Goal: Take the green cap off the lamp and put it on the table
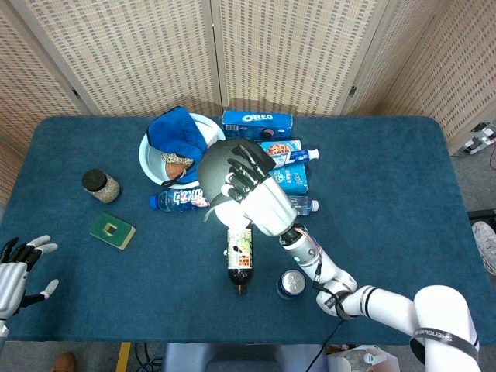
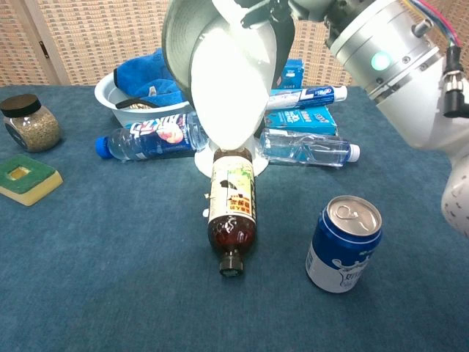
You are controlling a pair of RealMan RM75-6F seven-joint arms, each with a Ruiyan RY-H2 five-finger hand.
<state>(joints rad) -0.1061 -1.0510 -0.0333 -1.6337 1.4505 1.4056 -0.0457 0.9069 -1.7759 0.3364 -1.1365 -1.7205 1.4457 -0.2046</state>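
Note:
The dark green cap (image 1: 213, 164) sits tilted over the white lamp (image 2: 229, 81) in the middle of the table. My right hand (image 1: 249, 188) grips the cap from above, fingers spread over its crown. In the chest view only the cap's green rim (image 2: 174, 40) shows, raised at the left, with the lamp's white body bare below it; my right hand (image 2: 272, 7) is mostly cut off at the top edge. My left hand (image 1: 19, 270) hovers at the table's near left corner, holding nothing, fingers apart.
A brown bottle (image 2: 231, 213) lies in front of the lamp base, a blue can (image 2: 344, 242) to its right. Water bottles (image 2: 150, 136), toothpaste and Oreo boxes (image 1: 257, 122) crowd behind. A bowl with blue cloth (image 1: 177, 139), a jar (image 1: 101, 184) and a green sponge (image 1: 112, 230) lie left.

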